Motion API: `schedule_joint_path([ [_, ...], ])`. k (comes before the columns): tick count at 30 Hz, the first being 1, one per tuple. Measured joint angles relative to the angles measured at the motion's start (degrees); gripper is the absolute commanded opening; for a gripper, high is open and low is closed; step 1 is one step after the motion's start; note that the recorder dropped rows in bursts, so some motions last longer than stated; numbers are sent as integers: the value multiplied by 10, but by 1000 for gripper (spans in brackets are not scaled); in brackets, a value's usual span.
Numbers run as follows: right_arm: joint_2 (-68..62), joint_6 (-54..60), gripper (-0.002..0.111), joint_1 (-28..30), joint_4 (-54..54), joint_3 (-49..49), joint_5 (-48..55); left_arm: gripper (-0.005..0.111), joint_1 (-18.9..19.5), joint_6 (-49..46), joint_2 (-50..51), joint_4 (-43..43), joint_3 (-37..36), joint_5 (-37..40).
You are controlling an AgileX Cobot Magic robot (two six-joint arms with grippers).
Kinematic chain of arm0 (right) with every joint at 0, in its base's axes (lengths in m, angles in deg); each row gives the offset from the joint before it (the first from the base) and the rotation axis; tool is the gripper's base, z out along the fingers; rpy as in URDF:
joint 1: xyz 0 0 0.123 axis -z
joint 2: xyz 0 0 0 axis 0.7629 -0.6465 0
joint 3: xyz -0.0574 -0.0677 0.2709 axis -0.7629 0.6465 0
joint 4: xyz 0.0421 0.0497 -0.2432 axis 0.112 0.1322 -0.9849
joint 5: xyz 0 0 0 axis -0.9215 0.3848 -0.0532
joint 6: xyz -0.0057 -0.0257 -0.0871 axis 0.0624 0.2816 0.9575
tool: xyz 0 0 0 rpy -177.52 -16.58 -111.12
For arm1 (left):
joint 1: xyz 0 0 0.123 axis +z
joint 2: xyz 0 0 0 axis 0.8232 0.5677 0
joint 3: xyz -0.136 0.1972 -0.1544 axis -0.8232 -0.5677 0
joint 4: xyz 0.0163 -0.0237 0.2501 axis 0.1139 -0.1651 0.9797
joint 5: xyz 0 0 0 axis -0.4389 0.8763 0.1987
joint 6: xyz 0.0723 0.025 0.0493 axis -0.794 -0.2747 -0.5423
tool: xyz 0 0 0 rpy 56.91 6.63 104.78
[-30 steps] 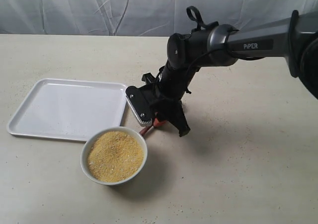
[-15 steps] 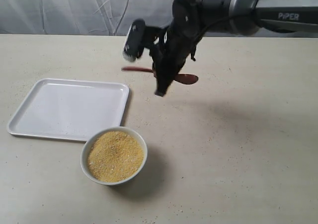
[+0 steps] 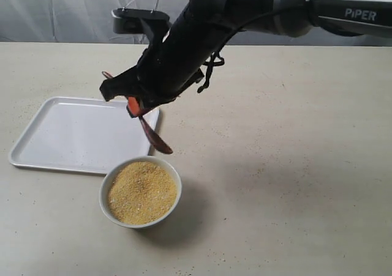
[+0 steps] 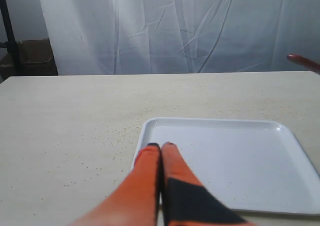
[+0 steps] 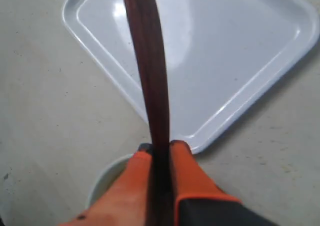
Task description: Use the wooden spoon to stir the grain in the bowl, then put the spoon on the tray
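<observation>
The right gripper [image 3: 131, 104] is clenching the wooden spoon [image 3: 153, 135] partway along its handle. The spoon is hanging in the air at a slant, its small oval head pointing down toward the rim of the bowl [image 3: 104, 193] on the side nearest the tray [image 3: 73, 135]. The head is near the rim but, as far as the exterior view shows, not touching it, and the handle end is sticking out on the other side of the fingers. The right wrist view is showing the same grip: the two orange fingers are pressing on either side of the dark handle, with the tray's corner and a sliver of the bowl's rim lying below. The grain [image 3: 142, 191] is sitting in the bowl as an even fill with no furrow or dent that I can make out (the spoon head is looking clean too, though it is too small to be sure), so I am judging that the stirring is not yet begun. The left gripper [image 4: 160, 147] is facing the tray across the table [image 3: 294, 166], its fingers pressed together with nothing between them, taking no part. The pick-up is looking done; what is remaining is lowering the head into the grain, stirring, lifting out, and laying the spoon on the tray, which is lying just beside the bowl with nothing on it.
</observation>
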Motion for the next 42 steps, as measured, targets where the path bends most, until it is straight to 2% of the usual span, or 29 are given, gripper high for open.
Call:
schedule_joint_path([
  [3, 12, -123, -1, -60, -86, 42, -71, 0, 0, 0, 0, 0, 0, 0],
  [6, 14, -440, -1, -108, -354, 64, -98, 0, 0, 0, 0, 0, 0, 0],
  [9, 14, -691, -1, -155, -562, 67, -79, 0, 0, 0, 0, 0, 0, 0],
  [12, 14, -813, -1, -178, -618, 67, -78, 0, 0, 0, 0, 0, 0, 0],
  [19, -4, -910, -1, -181, -611, 94, -61, 0, 0, 0, 0, 0, 0, 0],
  [26, -7, -918, 1, -184, -620, 95, -82, 0, 0, 0, 0, 0, 0, 0],
  [33, -26, -920, 34, -186, -608, 95, -63, 0, 0, 0, 0, 0, 0, 0],
  [39, -30, -918, 52, -186, -605, 96, -61, 0, 0, 0, 0, 0, 0, 0],
  [42, -29, -909, 55, -186, -598, 96, -61, 0, 0, 0, 0, 0, 0, 0],
])
